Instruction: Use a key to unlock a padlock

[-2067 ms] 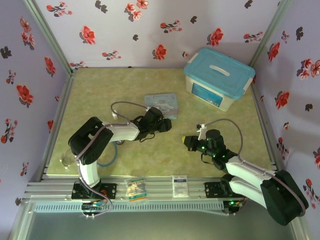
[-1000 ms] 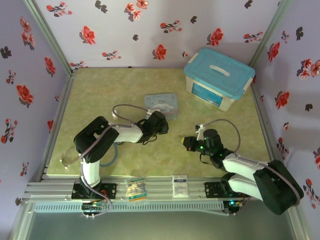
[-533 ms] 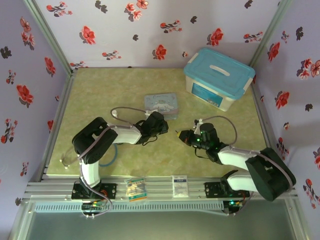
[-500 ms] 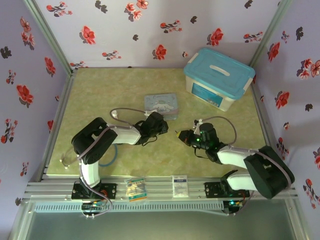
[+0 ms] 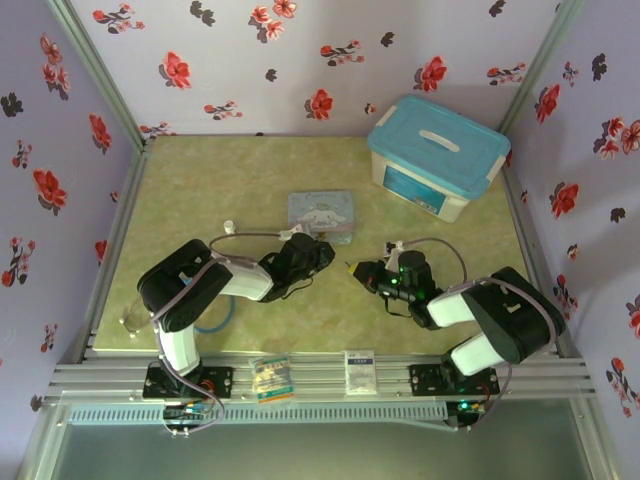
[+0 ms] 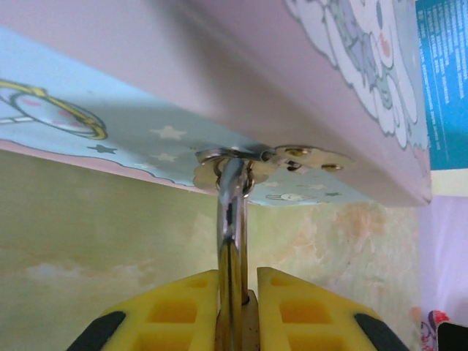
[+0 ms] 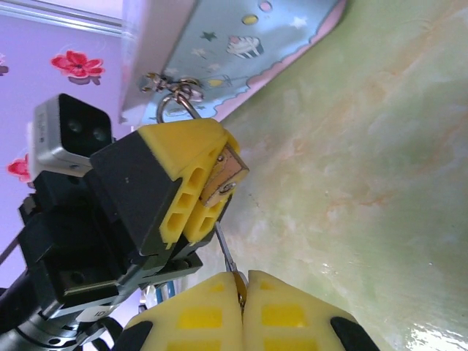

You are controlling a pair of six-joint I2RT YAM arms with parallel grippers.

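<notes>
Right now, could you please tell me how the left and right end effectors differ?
The left end effector is shut on the brass padlock; the right end effector is shut on the slim key. The left one sits beside the cartoon tin, the padlock's shackle through the tin's hasp; the right one stands off from the tin, its key pointing toward the padlock. Both have yellow fingers, closed.

Green marbled table (image 5: pixel 200 190) with cartoon tin (image 5: pixel 322 212) and blue-lidded box (image 5: pixel 437 155)
</notes>
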